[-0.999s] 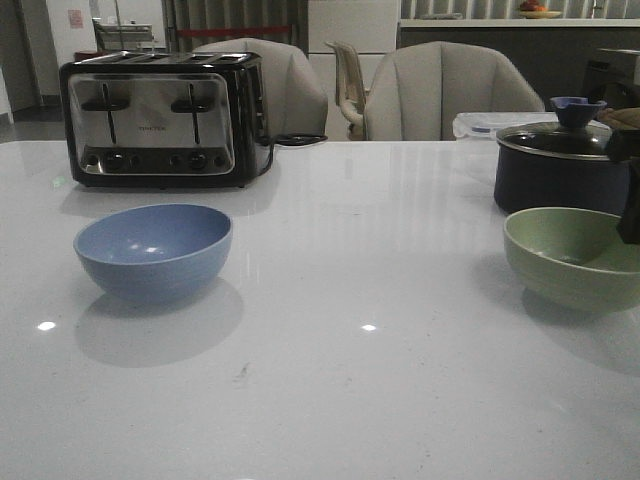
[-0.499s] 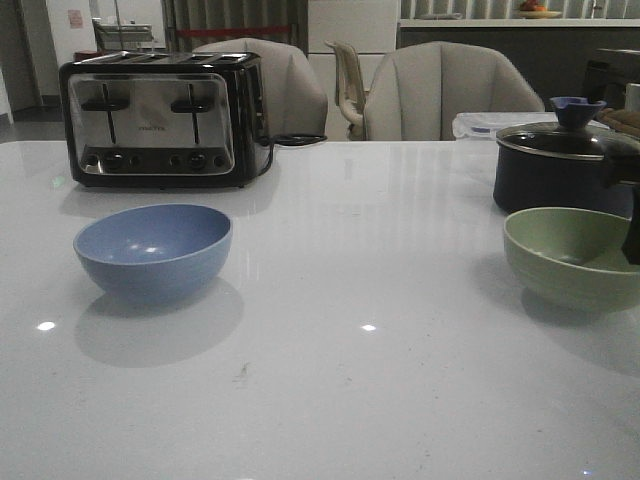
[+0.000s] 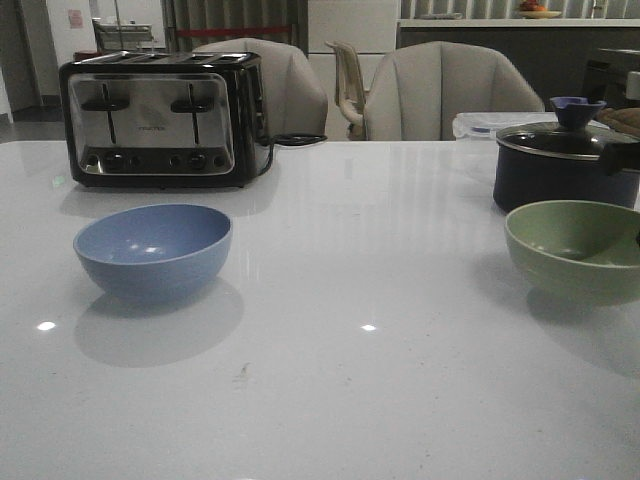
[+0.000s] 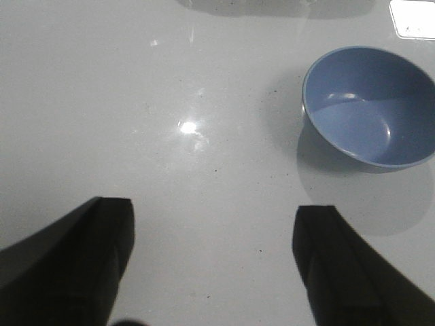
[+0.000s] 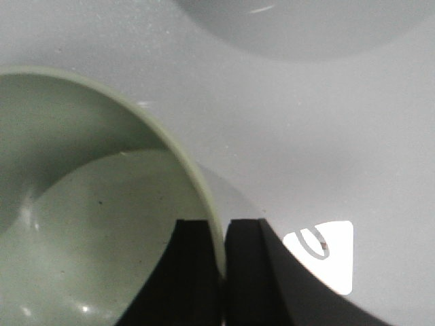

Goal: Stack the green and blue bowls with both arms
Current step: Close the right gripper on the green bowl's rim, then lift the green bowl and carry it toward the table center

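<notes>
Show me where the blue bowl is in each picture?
Front view: the blue bowl sits on the white table, left side, in front of the toaster.
Left wrist view: upper right, beyond the open left gripper.
Right wrist view: not in it; only the green bowl shows.
Shared landmark: the white table.

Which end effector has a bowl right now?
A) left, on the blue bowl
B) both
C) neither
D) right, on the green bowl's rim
D: the right end effector pinches the green bowl rim, while the left end effector is open over bare table, apart from the blue bowl.
</notes>
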You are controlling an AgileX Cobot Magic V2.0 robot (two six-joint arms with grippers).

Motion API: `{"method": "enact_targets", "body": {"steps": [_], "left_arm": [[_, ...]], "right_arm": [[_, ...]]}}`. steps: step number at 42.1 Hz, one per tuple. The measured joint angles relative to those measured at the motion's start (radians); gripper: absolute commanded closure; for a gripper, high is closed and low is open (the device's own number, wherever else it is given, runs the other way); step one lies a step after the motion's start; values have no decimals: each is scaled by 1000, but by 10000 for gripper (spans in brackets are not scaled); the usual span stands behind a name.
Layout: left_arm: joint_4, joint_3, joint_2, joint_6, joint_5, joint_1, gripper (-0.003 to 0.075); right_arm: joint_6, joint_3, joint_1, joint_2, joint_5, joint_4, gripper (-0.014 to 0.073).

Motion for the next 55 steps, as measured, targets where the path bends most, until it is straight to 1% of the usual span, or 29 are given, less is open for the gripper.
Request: {"method": "enact_targets", "body": {"steps": [10,19,26,33,49,55], "left_arm": [[10,0,0,0,-2,0,190],[20,0,0,0,-2,0,190],[20,0,0,0,-4,0,190],[20,0,0,0,-4,0,190],[20,0,0,0,-4,0,190],[20,0,0,0,-4,0,190]], "right_arm": [[-15,-85,0,-91,100,0,557],[-26,-153,7,-130,181,2,557],[-65,-193,46,-134,217,61,557],[-92,-211,98,-134,218,120,557],[-95,-211,151,-134,180,133,557],[-99,-211,188,-97,160,136,557]]}}
